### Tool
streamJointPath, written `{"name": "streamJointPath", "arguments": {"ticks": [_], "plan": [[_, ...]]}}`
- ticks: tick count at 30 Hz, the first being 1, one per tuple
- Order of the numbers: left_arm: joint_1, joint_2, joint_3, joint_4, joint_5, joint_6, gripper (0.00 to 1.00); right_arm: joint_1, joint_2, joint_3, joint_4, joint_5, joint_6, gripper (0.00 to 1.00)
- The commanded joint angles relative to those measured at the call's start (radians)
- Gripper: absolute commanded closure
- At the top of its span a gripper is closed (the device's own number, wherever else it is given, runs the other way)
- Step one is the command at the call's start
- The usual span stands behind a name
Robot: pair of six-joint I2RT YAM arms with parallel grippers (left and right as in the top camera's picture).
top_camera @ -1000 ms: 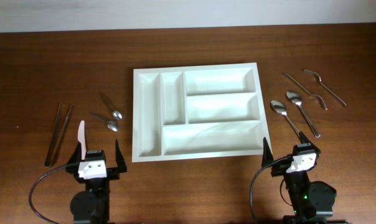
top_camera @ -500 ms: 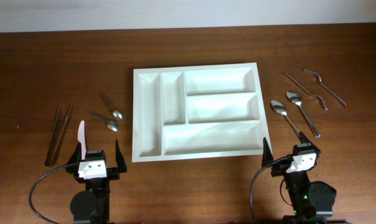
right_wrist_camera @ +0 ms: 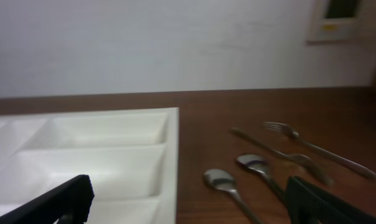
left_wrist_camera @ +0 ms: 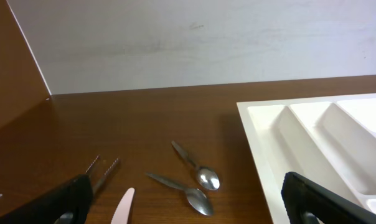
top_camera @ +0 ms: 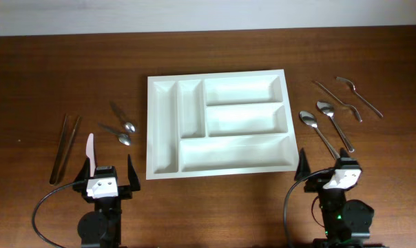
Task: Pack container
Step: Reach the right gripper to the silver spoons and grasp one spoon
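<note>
The container (top_camera: 151, 124) is a white five-compartment tray in the middle of the table, with nothing in it. It also shows in the left wrist view (left_wrist_camera: 258, 132) and in the right wrist view (right_wrist_camera: 173, 142). My left gripper (top_camera: 106, 170) is open and empty near the front edge, left of the tray; in its wrist view (left_wrist_camera: 187, 215) two small spoons (left_wrist_camera: 199, 186) lie ahead of it. My right gripper (top_camera: 326, 169) is open and empty at the tray's front right corner; in its wrist view (right_wrist_camera: 189, 210) two spoons (right_wrist_camera: 238, 177) lie ahead of it.
Left of the tray lie two small spoons (top_camera: 124, 129), a pale knife (top_camera: 89, 153) and two dark sticks (top_camera: 65, 147). Right of it lie two spoons (top_camera: 325, 125) and two forks (top_camera: 349, 98). A white wall stands behind the table.
My right gripper has shifted a little to the right, away from the tray's corner. The left arm and the utensils have not moved.
</note>
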Motion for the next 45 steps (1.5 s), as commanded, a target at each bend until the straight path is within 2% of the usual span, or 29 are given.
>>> {"name": "streamJointPath", "arguments": {"ticks": [1, 7, 11, 14, 16, 18, 23, 31, 36, 38, 45], "plan": [[0.004, -0.01, -0.004, -0.001, 0.004, 0.01, 0.01, 0.004, 0.086, 0.127, 0.013, 0.15, 0.039, 0.01], [0.004, -0.01, -0.004, -0.001, 0.004, 0.01, 0.01, 0.003, 0.414, 0.434, 0.005, 0.192, -0.057, 0.01], [0.004, -0.01, -0.004, -0.001, 0.003, 0.01, 0.01, -0.03, 0.69, 0.711, -0.097, 0.173, -0.065, 0.02], [0.004, -0.01, -0.004, -0.001, 0.004, 0.01, 0.01, -0.082, 0.898, 0.938, -0.252, 0.086, -0.099, 0.01], [0.004, -0.01, -0.004, -0.001, 0.003, 0.01, 0.01, -0.143, 1.085, 1.141, -0.431, -0.039, -0.153, 0.01], [0.004, -0.01, -0.004, -0.001, 0.004, 0.01, 0.01, -0.188, 1.212, 1.27, -0.553, -0.125, -0.188, 0.01], [0.004, -0.01, -0.004, -0.001, 0.004, 0.01, 0.01, -0.28, 1.486, 1.488, -0.747, -0.222, -0.285, 0.01], [0.004, -0.01, -0.004, -0.001, 0.003, 0.01, 0.01, -0.29, 1.619, 1.495, -0.745, -0.223, -0.294, 0.02], [0.004, -0.01, -0.004, -0.001, 0.003, 0.01, 0.01, -0.276, 1.668, 1.494, -0.811, -0.226, -0.537, 0.01], [0.004, -0.01, -0.004, -0.001, 0.004, 0.01, 0.01, -0.275, 1.696, 1.494, -0.843, -0.224, -0.581, 0.01], [0.004, -0.01, -0.004, -0.001, 0.004, 0.01, 0.01, -0.266, 1.825, 1.494, -0.975, -0.222, -0.658, 0.23]]}}
